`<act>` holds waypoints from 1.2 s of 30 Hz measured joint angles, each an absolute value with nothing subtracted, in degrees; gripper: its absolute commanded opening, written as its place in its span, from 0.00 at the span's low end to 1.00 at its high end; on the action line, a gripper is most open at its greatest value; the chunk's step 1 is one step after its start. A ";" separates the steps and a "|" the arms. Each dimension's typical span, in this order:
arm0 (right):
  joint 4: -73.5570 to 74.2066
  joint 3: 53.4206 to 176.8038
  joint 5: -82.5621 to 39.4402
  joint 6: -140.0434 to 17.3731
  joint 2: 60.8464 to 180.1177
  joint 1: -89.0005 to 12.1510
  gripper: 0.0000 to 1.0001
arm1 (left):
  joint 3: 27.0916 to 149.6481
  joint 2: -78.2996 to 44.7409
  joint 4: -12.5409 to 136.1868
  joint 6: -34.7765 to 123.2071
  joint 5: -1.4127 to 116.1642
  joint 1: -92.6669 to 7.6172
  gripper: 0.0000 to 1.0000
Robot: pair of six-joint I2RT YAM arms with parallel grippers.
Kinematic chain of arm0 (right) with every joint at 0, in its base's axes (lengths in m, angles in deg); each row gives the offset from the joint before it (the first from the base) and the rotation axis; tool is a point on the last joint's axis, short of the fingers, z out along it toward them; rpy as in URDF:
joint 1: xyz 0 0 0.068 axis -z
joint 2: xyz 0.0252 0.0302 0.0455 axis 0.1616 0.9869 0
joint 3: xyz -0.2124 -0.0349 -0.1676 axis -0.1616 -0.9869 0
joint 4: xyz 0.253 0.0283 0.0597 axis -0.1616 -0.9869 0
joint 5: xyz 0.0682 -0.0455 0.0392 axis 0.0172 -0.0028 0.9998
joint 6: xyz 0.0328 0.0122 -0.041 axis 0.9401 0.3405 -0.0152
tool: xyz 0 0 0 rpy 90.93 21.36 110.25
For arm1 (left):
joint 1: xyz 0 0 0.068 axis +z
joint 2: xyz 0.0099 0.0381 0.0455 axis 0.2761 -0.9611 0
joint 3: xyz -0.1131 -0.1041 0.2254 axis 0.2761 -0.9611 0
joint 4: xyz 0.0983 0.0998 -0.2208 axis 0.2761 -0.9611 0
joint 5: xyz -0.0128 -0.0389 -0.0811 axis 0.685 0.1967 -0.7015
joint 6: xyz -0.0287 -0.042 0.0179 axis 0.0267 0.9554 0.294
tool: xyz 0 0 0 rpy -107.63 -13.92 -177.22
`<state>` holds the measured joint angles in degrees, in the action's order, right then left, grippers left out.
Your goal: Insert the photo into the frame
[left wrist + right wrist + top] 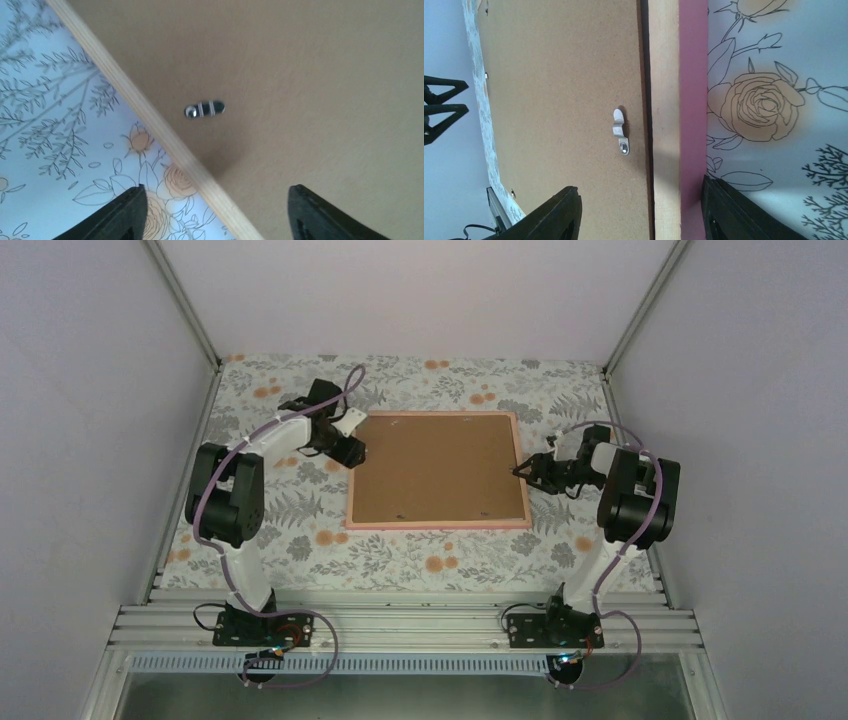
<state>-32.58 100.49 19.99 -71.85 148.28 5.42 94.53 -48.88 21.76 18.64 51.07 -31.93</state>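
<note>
The frame lies flat in the middle of the table with its back up, and a brown backing board fills it. The photo is hidden. My left gripper hovers open over the frame's left edge near the far corner. In the left wrist view its jaws straddle the pale wooden rim, close to a small metal turn clip. My right gripper is open at the frame's right edge. Its jaws straddle the rim and pink side, below another clip. Neither gripper holds anything.
A floral tablecloth covers the table. White walls close in the left, right and back. An aluminium rail carries both arm bases at the near edge. More small clips sit along the board's near edge.
</note>
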 measured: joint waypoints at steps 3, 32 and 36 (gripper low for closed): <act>-32.58 100.49 19.31 -72.36 148.28 5.40 0.56 | 92.21 -49.01 22.18 17.63 52.77 -32.25 0.62; -40.09 105.06 1.56 -85.89 145.35 -1.31 0.65 | 93.63 -49.01 27.49 0.80 53.74 -30.18 0.88; -41.38 105.13 1.61 -86.61 145.35 -0.98 0.59 | 89.74 -45.36 27.40 -6.67 50.48 -28.95 0.96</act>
